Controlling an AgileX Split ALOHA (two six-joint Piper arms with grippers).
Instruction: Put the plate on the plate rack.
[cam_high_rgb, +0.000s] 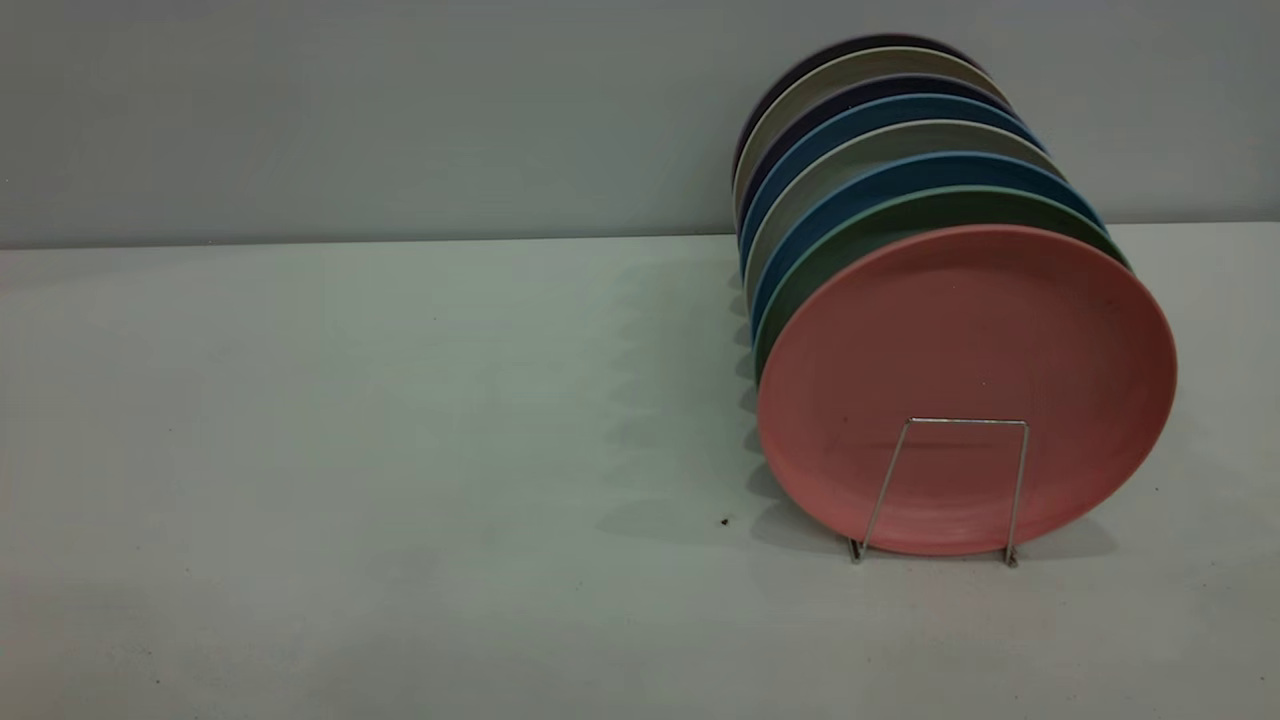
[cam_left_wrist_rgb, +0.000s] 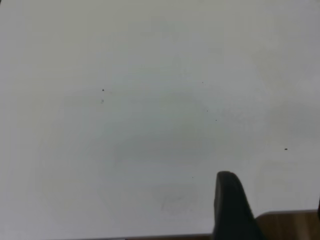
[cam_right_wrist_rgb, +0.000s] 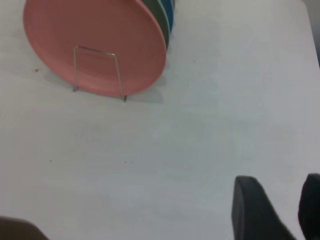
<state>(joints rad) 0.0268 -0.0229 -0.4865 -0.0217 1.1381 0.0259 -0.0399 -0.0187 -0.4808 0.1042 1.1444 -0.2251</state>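
The salmon-pink plate (cam_high_rgb: 965, 330) stands upright at the front of a row of plates, leaning behind the front wire loop of the silver plate rack (cam_high_rgb: 968, 421) at the right of the table. It also shows in the right wrist view (cam_right_wrist_rgb: 100, 30), with the rack's loop (cam_right_wrist_rgb: 95, 49) in front of it. My right gripper (cam_right_wrist_rgb: 279, 181) is open and empty, well away from the plate over bare table. My left gripper (cam_left_wrist_rgb: 273, 192) is open and empty over bare table near the table's edge. Neither arm shows in the exterior view.
Behind the pink plate stand a teal-green plate (cam_high_rgb: 900, 215), blue plates (cam_high_rgb: 900, 170) and several grey and dark ones. The white table (cam_high_rgb: 400, 450) stretches to the left. A wooden floor (cam_left_wrist_rgb: 290, 225) shows past the table's edge.
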